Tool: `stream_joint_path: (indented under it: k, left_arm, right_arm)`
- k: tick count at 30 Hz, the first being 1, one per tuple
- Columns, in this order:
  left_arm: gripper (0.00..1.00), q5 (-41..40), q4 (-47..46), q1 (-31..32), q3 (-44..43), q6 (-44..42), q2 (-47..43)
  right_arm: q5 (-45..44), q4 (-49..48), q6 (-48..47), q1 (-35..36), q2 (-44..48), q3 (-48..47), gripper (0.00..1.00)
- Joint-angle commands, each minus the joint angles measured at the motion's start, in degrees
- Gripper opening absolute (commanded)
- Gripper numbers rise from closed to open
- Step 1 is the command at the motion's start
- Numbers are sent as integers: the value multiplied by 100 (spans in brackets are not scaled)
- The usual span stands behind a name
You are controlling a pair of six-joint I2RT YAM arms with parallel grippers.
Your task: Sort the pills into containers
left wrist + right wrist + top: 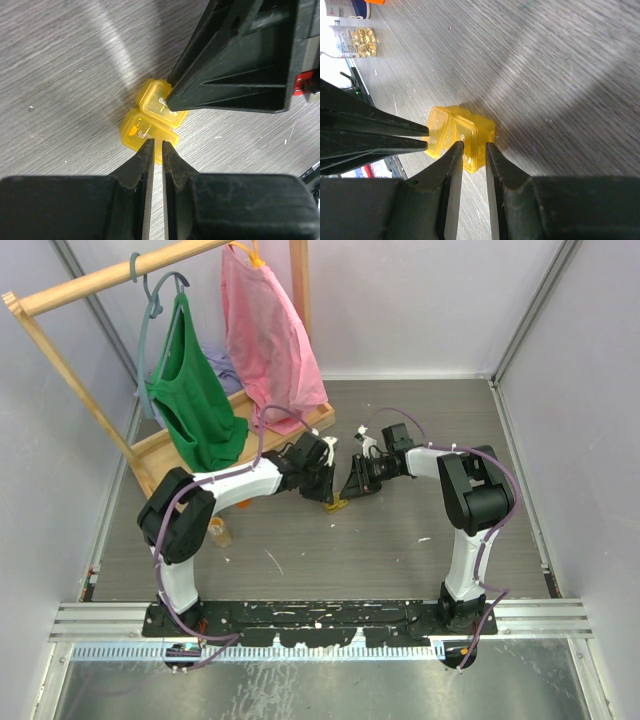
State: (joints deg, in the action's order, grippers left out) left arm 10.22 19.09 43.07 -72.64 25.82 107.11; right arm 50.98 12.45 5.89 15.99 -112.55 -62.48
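While the right gripper clamps one cell of the translucent yellow plastic pill box, the left gripper, jaws nearly together at the other lid's edge, should pry gently.

Our left arm and right arm reach inward, claws angled down, nearly tip to tip. The left claw is nearly closed. The right claw has its fingers narrowly apart.
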Motion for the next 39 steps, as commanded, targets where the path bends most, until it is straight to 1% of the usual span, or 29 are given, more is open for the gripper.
stream_joint_path:
  k: [1, 7, 16, 19, 25, 28, 35, 39]
  left_arm:
    - [12, -64, 60, 20, -316, -130, -379]
    - [10, -87, 90, 25, -391, -130, -426]
    - [0, -125, 143, 30, -344, -124, -376]
    - [0, -163, 163, 77, -193, -78, -136]
    - [0, -437, 499, 189, -129, -10, 655]
    - [0, -544, 655, 179, -160, -12, 771]
    - [0, -617, 773, 181, -444, -142, 156]
    - [2, -418, 507, 183, -446, -116, -451]
  right_arm:
    - [-537, 170, -264, 76, -170, -41, 28]
    - [-537, 179, -273, 71, -169, -52, 28]
    - [-537, 188, -278, 78, -179, -53, 28]
    - [-546, 188, -284, 77, -179, -49, 28]
    - [-604, 205, -283, 72, -179, -47, 28]
    - [-615, 214, -284, 73, -182, -59, 27]
    - [-575, 214, -284, 76, -171, -64, 28]
    - [-412, 208, -304, 79, -133, -85, 31]
